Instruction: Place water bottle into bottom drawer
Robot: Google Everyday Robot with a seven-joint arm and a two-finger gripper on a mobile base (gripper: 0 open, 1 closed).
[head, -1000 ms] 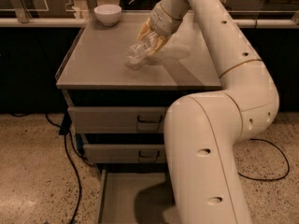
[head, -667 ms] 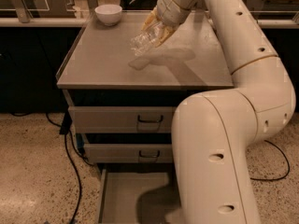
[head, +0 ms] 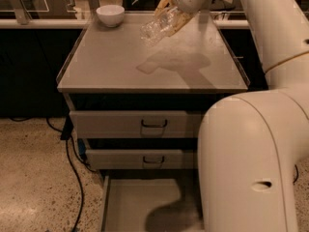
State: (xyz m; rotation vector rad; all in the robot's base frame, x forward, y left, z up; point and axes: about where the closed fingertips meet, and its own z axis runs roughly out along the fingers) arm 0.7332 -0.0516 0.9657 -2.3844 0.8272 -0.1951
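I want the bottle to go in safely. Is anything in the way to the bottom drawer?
The gripper holds the water bottle over the cabinet top, which sits between it and the open bottom drawer; it must come forward first.

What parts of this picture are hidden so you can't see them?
All in the camera view:
The bottom drawer: right side behind the robot arm, front cut off by the lower edge.
The water bottle: upper end covered by the hand, which holds it above the cabinet top.
The robot arm: runs off the top, right and bottom edges.
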